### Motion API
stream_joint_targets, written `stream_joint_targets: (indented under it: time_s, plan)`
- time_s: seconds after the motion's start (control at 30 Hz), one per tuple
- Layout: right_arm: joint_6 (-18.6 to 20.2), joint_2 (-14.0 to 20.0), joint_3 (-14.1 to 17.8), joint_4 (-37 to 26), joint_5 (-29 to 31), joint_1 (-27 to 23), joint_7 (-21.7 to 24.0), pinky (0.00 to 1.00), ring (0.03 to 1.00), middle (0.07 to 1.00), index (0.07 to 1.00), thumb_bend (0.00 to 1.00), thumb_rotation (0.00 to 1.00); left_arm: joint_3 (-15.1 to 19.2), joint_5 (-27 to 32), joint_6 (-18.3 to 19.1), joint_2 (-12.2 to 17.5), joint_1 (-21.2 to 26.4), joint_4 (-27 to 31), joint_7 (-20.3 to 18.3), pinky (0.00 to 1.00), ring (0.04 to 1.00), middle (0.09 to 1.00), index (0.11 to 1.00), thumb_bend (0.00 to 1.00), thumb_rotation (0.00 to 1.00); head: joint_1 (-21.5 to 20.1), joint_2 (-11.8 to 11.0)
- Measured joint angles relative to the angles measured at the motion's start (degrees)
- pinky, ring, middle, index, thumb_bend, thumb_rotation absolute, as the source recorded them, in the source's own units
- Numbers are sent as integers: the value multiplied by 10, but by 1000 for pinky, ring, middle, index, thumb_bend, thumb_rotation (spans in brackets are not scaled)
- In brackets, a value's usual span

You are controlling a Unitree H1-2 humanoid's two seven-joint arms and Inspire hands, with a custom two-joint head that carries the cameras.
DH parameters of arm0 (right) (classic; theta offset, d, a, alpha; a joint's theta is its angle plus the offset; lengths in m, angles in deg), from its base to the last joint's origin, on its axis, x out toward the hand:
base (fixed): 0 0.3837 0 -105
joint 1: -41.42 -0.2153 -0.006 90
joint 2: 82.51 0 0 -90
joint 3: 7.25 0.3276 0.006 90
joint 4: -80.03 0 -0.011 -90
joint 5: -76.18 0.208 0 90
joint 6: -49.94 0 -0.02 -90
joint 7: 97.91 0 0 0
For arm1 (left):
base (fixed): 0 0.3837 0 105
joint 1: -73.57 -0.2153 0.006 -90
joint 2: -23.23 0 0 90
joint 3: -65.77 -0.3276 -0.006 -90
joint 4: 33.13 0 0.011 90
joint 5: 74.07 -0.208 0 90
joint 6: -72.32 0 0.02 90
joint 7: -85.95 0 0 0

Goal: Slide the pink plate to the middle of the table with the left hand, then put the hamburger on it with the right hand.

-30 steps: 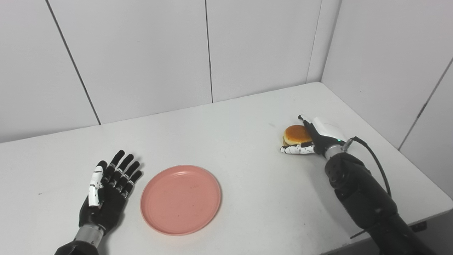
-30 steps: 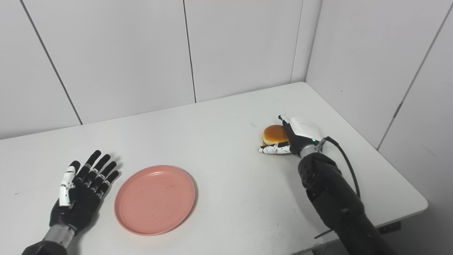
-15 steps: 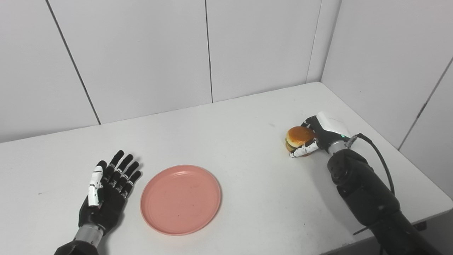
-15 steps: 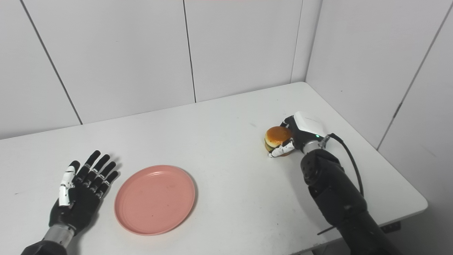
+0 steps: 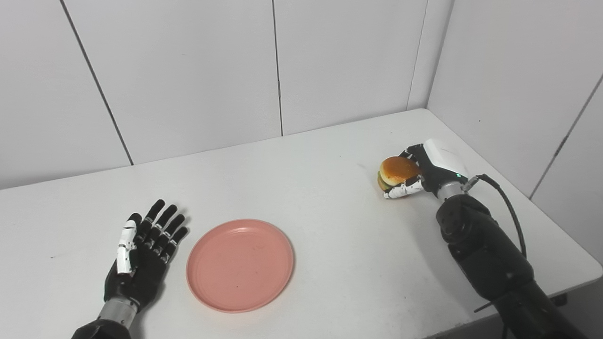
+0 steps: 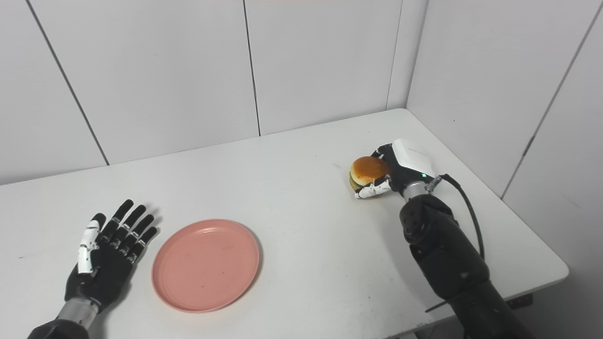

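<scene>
The right hand (image 5: 424, 174) holds the hamburger (image 5: 395, 172) with its fingers closed around it on the far right of the table (image 5: 330, 245), while the left hand (image 5: 141, 249) lies flat with fingers spread just left of the pink plate (image 5: 240, 264).

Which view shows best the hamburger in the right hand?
The left eye view, slightly: the hamburger appears a bit larger there, with bun and layers visible above the right hand's white thumb. The right eye view shows the same burger, held the same way, a little smaller. The difference is small.
</scene>
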Motion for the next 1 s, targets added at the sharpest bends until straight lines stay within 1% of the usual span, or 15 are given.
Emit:
stream_joint_targets:
  time_s: [0.1,0.13,0.3,0.4,0.43,0.47,0.5,0.53,0.57,0.6,0.63,0.7,0.77,0.87,1.0]
  plan:
    - [0,-7,-1,-41,4,2,2,318,394,460,483,512,137,0,0,0,-2,1,-2,0,935,914,913,901,341,1000,0,0]
    - [0,-8,-2,-49,5,2,4,300,372,436,482,512,137,0,-1,0,-3,1,-2,0,933,914,914,903,338,1000,0,0]
    - [0,-13,-19,-105,6,1,33,260,343,409,482,511,132,-4,-6,-1,-7,0,3,9,931,915,917,915,329,1000,47,2]
    - [0,-29,-33,-138,5,-1,48,254,335,402,482,512,130,-9,-13,-1,-16,0,6,17,932,914,919,916,328,1000,54,3]
    - [0,-35,-36,-144,5,-3,54,237,313,389,482,513,131,-11,-15,-1,-21,0,7,18,921,912,920,917,330,1000,82,7]
    - [2,-41,-38,-150,4,-4,61,232,306,385,482,514,132,-14,-18,-1,-24,0,10,22,917,911,920,917,331,1000,83,7]
    - [5,-48,-41,-160,4,-5,69,252,328,401,482,514,131,-16,-23,-1,-28,-2,13,26,916,912,922,919,333,1000,83,7]
    - [5,-53,-46,-168,4,-6,74,270,347,415,483,514,131,-17,-27,-1,-31,-2,15,31,914,911,922,920,334,1000,104,10]
    - [5,-58,-51,-173,3,-9,80,285,364,426,483,514,132,-18,-29,-1,-36,-2,16,36,911,909,921,920,335,1000,104,10]
    - [5,-63,-55,-179,1,-11,86,294,373,431,483,513,132,-18,-29,-1,-39,-2,17,41,902,904,917,917,335,1000,113,11]
    - [5,-67,-59,-181,-2,-15,90,296,373,428,483,513,131,-19,-33,-1,-42,-2,19,45,884,894,909,907,334,1000,138,15]
    - [5,-75,-67,-181,-2,-23,92,294,370,424,483,512,130,-26,-43,-1,-49,-2,23,57,876,888,904,901,333,1000,143,16]
    - [5,-85,-76,-181,-3,-29,93,280,354,412,482,512,129,-29,-52,-1,-55,-2,26,65,873,882,898,894,331,1000,163,18]
    - [4,-104,-96,-181,-3,-35,98,286,363,422,483,512,128,-31,-53,-1,-67,-2,27,74,886,885,900,896,333,1000,188,23]
    - [-4,-129,-125,-174,-1,-40,109,265,344,412,483,513,128,-33,-54,-1,-80,-1,26,83,878,879,894,894,336,1000,203,25]
